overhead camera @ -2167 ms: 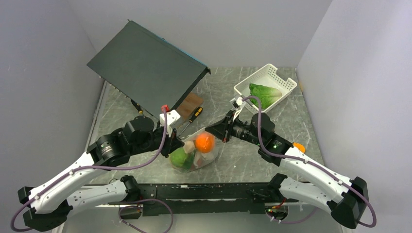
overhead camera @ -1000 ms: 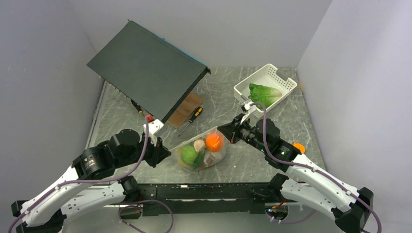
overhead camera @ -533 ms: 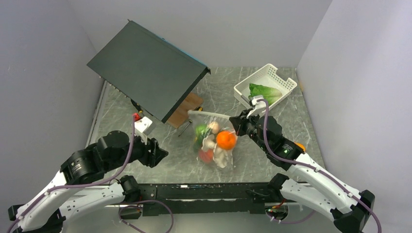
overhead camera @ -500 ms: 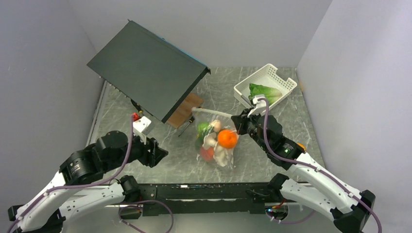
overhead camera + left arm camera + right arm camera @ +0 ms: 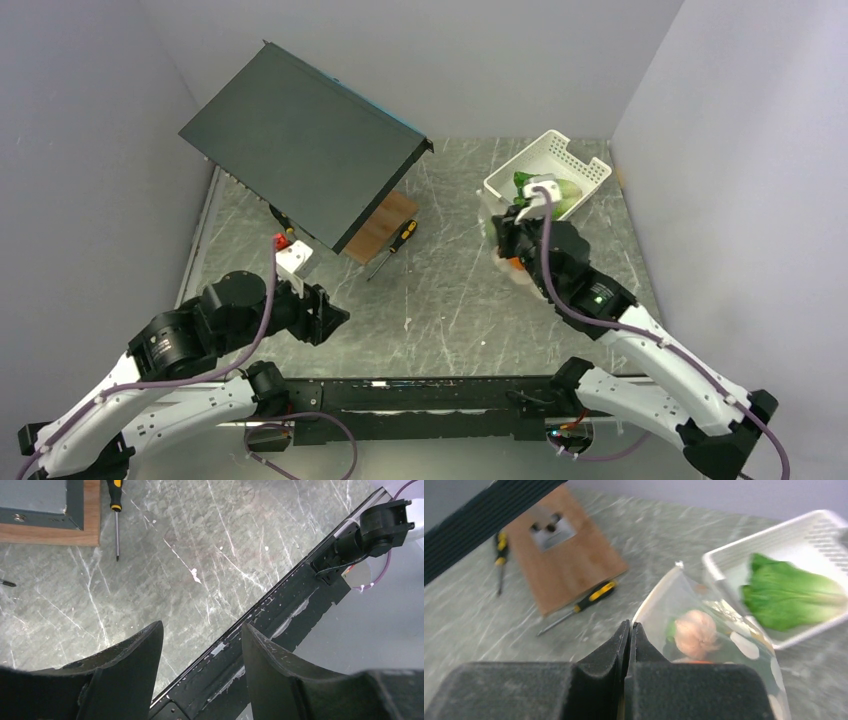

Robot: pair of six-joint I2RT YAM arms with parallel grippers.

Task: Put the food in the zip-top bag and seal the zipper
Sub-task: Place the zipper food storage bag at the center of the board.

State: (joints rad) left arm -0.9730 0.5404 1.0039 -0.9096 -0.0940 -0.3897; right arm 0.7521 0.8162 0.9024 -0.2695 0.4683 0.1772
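Observation:
My right gripper (image 5: pixel 630 625) is shut on the edge of the zip-top bag (image 5: pixel 724 645), which hangs from it just in front of the white basket. Through the clear plastic I see food: a pale beige piece (image 5: pixel 695 631) and a green piece (image 5: pixel 671 630). The whitish zipper (image 5: pixel 655 592) runs up from the jaws. In the top view the right gripper (image 5: pixel 503 238) and its arm cover most of the bag; only a bit of orange food (image 5: pixel 514 264) shows. My left gripper (image 5: pixel 338 318) hovers over the near left of the table, open (image 5: pixel 202 625) and holding nothing.
A white slotted basket (image 5: pixel 590 170) with a green lettuce leaf (image 5: pixel 789 592) stands at the back right. A dark slanted panel (image 5: pixel 300 140) fills the back left, over a wooden board (image 5: pixel 385 222). A yellow-handled screwdriver (image 5: pixel 392 247) lies beside it. The black front rail (image 5: pixel 280 625) is below the left gripper.
The left gripper opened, let go of the bag and drew back to the left. The right gripper swung the bag with the food up and back-right toward the basket.

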